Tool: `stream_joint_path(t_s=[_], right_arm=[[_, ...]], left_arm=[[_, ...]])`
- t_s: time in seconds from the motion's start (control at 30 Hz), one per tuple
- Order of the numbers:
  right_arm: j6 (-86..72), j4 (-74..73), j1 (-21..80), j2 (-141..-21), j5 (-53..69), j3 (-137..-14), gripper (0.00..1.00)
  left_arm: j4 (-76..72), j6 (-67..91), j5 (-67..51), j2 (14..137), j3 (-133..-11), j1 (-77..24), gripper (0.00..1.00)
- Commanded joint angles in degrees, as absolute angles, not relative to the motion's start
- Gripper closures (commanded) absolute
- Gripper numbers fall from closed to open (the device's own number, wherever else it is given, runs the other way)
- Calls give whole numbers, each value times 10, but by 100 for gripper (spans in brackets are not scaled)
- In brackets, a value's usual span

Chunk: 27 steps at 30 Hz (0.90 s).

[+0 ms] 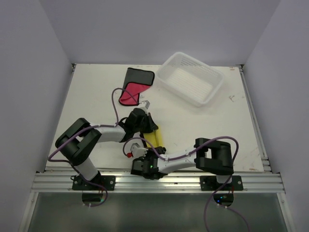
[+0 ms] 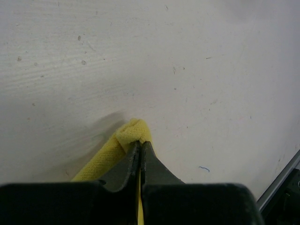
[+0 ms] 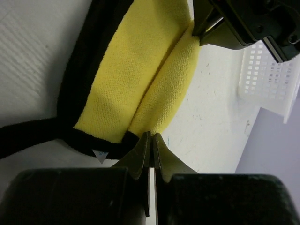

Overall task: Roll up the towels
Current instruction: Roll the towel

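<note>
A yellow towel [image 1: 155, 137] with a black border lies partly rolled on the table between the two grippers. My left gripper [image 1: 147, 126] is shut on its far end; the left wrist view shows the yellow towel [image 2: 129, 136] pinched at the fingertips [image 2: 139, 146]. My right gripper [image 1: 150, 153] is shut on the near end of the rolled yellow towel [image 3: 159, 89], its fingertips [image 3: 152, 137] closed at the roll's edge. The left gripper [image 3: 211, 30] shows at the top of the right wrist view. A red towel [image 1: 133, 86] with a black border lies folded at the back of the table.
A white plastic basket [image 1: 190, 78] stands at the back right, and shows in the right wrist view [image 3: 267, 79]. The white table [image 1: 217, 116] is bounded by walls at left, back and right. Purple cables loop from both arms.
</note>
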<state>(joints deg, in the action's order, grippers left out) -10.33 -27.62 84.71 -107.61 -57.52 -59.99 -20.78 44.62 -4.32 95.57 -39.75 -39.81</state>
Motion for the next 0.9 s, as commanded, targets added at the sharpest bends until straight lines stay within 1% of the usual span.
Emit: stream_joint_path(t_s=[0.0, 0.3, 0.47, 0.73, 0.87], right_arm=[[-73, -319, 880, -1113, -584, -624, 100], [-74, -360, 900, -1159, -579, -649, 100], [-69, -387, 903, -1186, -571, -674, 100], [-76, -393, 903, -1190, -538, -687, 100], [-80, -390, 903, -1185, -527, -686, 100]], left_arm=[[-289, 447, -13, 923, -382, -381, 100], [-324, 447, -18, 896, -338, -380, 100], [-356, 455, -14, 878, -294, -380, 100], [-329, 439, -3, 893, -285, -379, 100], [-298, 445, 40, 905, -287, -380, 100]])
